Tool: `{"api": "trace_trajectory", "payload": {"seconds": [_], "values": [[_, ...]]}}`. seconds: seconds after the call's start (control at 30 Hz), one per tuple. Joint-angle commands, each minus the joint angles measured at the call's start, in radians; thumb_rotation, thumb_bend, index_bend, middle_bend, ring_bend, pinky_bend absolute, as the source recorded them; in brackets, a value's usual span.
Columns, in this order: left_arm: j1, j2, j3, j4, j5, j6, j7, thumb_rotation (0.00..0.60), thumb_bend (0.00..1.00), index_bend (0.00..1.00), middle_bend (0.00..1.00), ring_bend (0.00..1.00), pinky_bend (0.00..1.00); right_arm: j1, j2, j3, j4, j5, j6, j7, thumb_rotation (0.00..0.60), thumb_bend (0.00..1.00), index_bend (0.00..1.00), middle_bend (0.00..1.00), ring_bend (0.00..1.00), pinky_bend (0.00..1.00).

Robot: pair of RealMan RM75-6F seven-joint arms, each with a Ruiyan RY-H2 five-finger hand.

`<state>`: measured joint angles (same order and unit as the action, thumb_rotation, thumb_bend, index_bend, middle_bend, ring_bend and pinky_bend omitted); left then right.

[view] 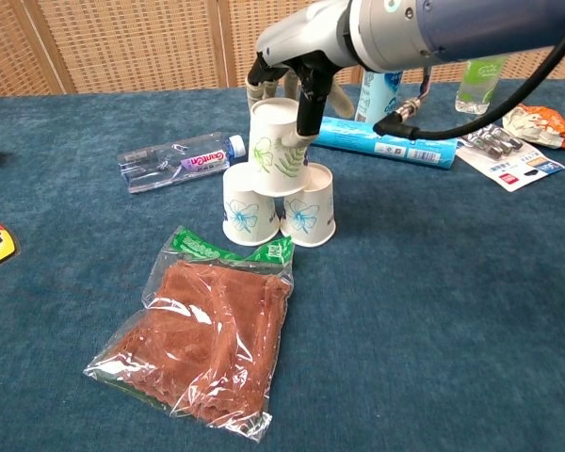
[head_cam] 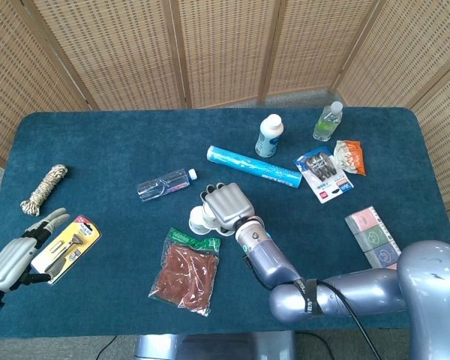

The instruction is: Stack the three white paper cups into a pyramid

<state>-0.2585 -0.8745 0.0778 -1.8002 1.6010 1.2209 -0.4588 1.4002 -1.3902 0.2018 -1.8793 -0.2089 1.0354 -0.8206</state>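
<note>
Two white paper cups with a blue flower print stand upside down and side by side on the blue table, the left cup (view: pixel 249 211) touching the right cup (view: pixel 310 209). A third cup (view: pixel 277 143) sits slightly tilted on top of the pair. My right hand (view: pixel 297 75) grips it from above, with a pale fingertip (view: pixel 310 111) against its side. In the head view my right hand (head_cam: pixel 226 206) covers the stack, and only parts of the cups show. My left hand (head_cam: pixel 19 253) is open at the table's left edge, far from the cups.
A bag of reddish-brown cloth (view: pixel 207 348) lies just in front of the cups. Behind them lie a flat plastic bottle (view: pixel 179 155) and a blue tube (view: pixel 386 141). A packaged tool (head_cam: pixel 69 246) lies by my left hand and a rope coil (head_cam: pixel 45 187) beyond it. Bottles (head_cam: pixel 269 135) and battery pack (head_cam: pixel 324 174) are at back right.
</note>
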Motion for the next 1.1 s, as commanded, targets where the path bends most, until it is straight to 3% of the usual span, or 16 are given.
{"api": "trace_trajectory", "payload": {"seconds": [0.03,0.3,0.43,0.63,0.77,1.1], "values": [[0.0,0.0,0.001,0.001,0.0,-0.001,-0.002,0.6,0.49,0.0,0.0,0.0,0.1,0.003,-0.002,-0.002,0.001,0.007,0.002,-0.003,0.6,0.45,0.28,0.23,0.23,0.68],[0.0,-0.001,0.001,0.008,0.006,0.003,-0.014,0.6,0.49,0.0,0.0,0.0,0.1,0.005,0.002,-0.002,-0.008,0.008,0.014,-0.005,0.6,0.45,0.12,0.18,0.18,0.61],[0.0,-0.001,0.001,0.009,0.008,0.005,-0.016,0.6,0.49,0.0,0.0,0.0,0.1,0.007,0.009,-0.006,-0.017,0.016,0.017,-0.013,0.6,0.44,0.09,0.16,0.17,0.56],[0.0,0.001,-0.001,0.007,0.007,0.009,-0.017,0.6,0.49,0.0,0.0,0.0,0.1,0.006,0.041,-0.014,-0.045,0.045,0.009,-0.024,0.6,0.44,0.0,0.09,0.1,0.42],[0.001,0.004,-0.001,0.001,0.008,0.014,-0.014,0.6,0.49,0.0,0.0,0.0,0.1,0.002,0.077,-0.019,-0.071,0.06,-0.004,-0.022,0.6,0.45,0.0,0.04,0.03,0.34],[0.012,0.02,0.003,-0.017,0.016,0.034,-0.007,0.6,0.49,0.0,0.0,0.0,0.1,-0.031,0.158,-0.047,-0.109,0.047,-0.016,0.006,0.6,0.51,0.0,0.01,0.0,0.31]]}}
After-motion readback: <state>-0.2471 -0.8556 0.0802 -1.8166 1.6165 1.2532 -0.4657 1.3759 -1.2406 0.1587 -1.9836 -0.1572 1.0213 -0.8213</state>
